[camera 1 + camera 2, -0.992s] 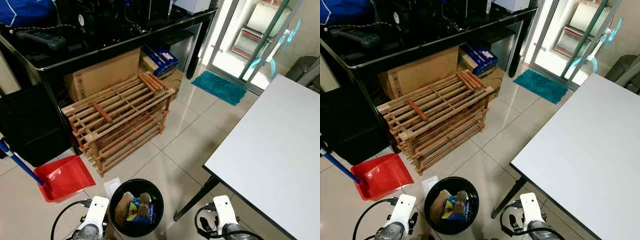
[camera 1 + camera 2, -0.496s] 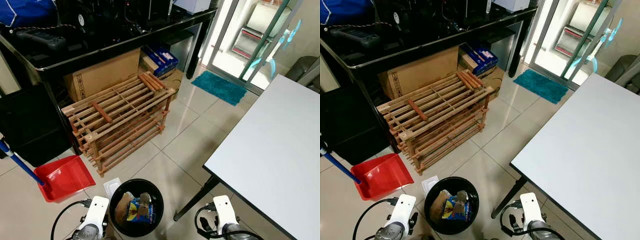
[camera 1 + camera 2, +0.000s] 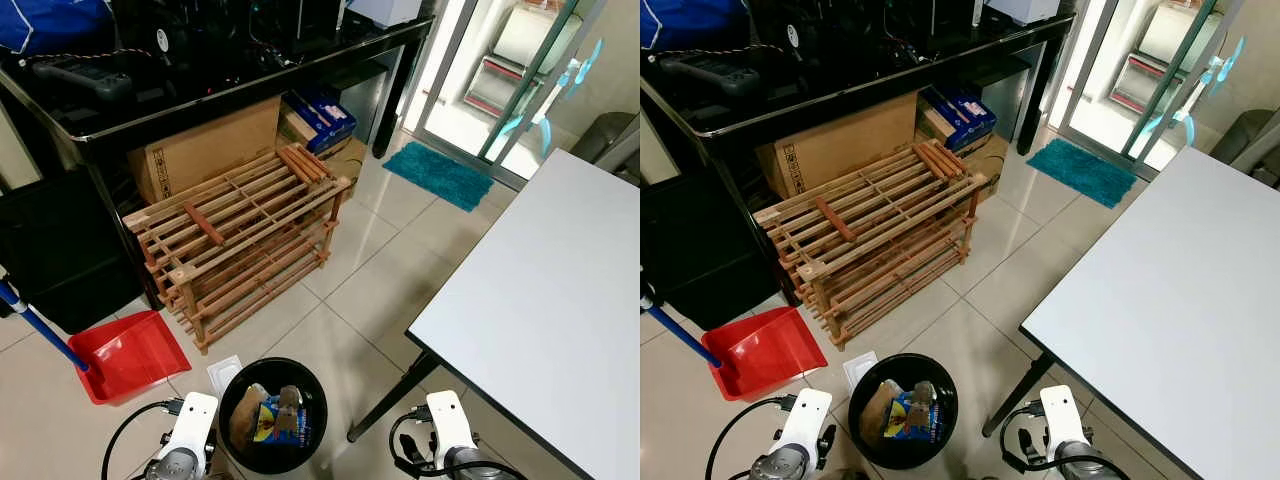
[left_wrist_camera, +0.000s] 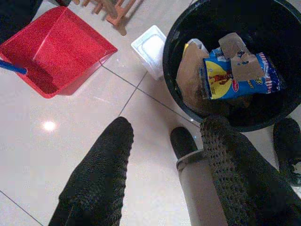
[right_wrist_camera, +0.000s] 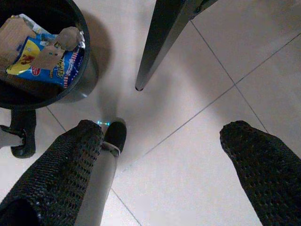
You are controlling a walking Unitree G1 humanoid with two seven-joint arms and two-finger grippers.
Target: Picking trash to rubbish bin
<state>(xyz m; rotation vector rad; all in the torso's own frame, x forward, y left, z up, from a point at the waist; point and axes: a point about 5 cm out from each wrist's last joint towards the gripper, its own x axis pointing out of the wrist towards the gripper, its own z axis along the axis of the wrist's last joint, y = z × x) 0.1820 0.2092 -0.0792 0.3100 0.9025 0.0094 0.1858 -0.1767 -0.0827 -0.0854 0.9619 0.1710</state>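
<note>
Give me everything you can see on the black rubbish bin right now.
The black rubbish bin is round, looks plastic and stands upright and lidless on the tiled floor, between the two idle arms. It holds brown cardboard pieces and a blue and yellow snack wrapper. A small white tray lies beside it, towards the red dustpan.

Black rubbish bin point(image 3: 272, 415) on the tiled floor holds wrappers point(image 3: 268, 420); red dustpan point(image 3: 128, 355) lies nearby, wooden rack point(image 3: 235, 235) behind it.
</note>
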